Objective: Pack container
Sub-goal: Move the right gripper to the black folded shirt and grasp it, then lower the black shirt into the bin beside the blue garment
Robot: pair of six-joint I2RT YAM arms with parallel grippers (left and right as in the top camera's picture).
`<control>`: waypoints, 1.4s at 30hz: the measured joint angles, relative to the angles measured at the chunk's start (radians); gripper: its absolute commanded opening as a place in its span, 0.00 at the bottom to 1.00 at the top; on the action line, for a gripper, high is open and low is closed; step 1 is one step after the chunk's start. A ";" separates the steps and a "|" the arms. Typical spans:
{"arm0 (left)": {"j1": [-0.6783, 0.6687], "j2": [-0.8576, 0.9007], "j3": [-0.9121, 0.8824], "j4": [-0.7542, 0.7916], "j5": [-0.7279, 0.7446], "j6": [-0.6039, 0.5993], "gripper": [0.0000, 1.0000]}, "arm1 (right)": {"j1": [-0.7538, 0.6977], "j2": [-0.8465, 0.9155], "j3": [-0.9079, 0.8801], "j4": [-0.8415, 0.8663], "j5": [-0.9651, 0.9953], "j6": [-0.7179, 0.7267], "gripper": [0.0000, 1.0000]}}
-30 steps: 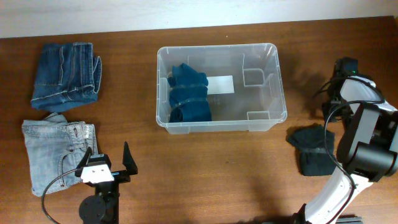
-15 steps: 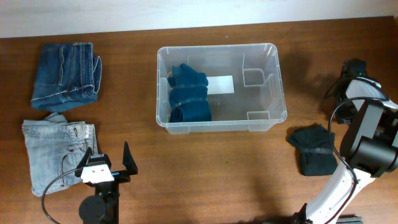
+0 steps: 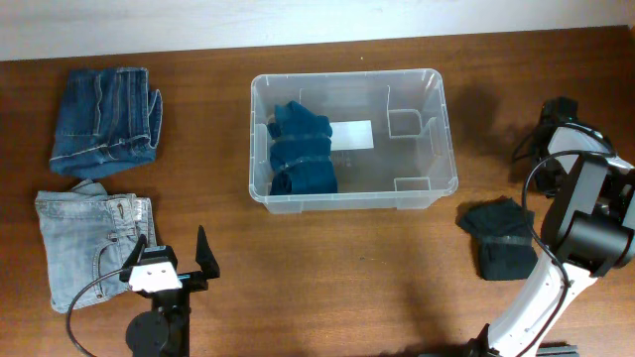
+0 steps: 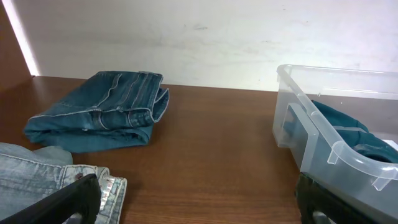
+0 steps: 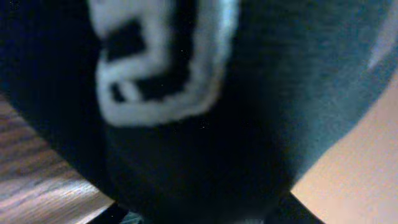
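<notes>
The clear container (image 3: 437,134) stands at the table's middle with a folded dark blue garment (image 3: 300,151) in its left half; its corner (image 4: 311,134) also shows in the left wrist view. A dark folded garment (image 3: 499,238) lies on the table right of the container, beside my right arm (image 3: 585,213). The right wrist view is filled by dark cloth (image 5: 205,143) with a white label (image 5: 161,56) pressed close to the camera, and the fingers are lost in it. My left gripper (image 3: 171,253) rests open and empty near the front left.
Folded dark blue jeans (image 3: 104,119) lie at the back left, also seen as the folded dark blue jeans (image 4: 99,109) from the left wrist. Folded light jeans (image 3: 91,248) lie in front of them, clear of the left finger (image 4: 68,202). A white wall runs behind the table.
My right arm has shifted slightly at its far end. The dark garment on the table and the left arm have not moved.
</notes>
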 measured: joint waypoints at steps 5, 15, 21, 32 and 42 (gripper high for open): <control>0.000 0.000 0.000 0.000 0.000 0.000 0.99 | 0.001 0.017 0.037 -0.074 -0.021 0.070 0.04; 0.000 0.000 0.000 0.000 0.000 0.000 0.99 | -0.008 0.077 0.564 -0.613 -0.210 0.358 0.04; 0.000 0.000 0.000 0.000 0.000 0.000 0.99 | 0.043 0.056 0.911 -0.840 -0.332 0.448 0.04; 0.000 0.000 0.000 0.000 0.000 0.000 0.99 | 0.466 -0.036 1.168 -0.967 -0.535 0.562 0.04; 0.000 0.000 0.000 0.000 0.000 0.000 0.99 | 0.699 -0.036 1.136 -0.856 -0.547 0.764 0.04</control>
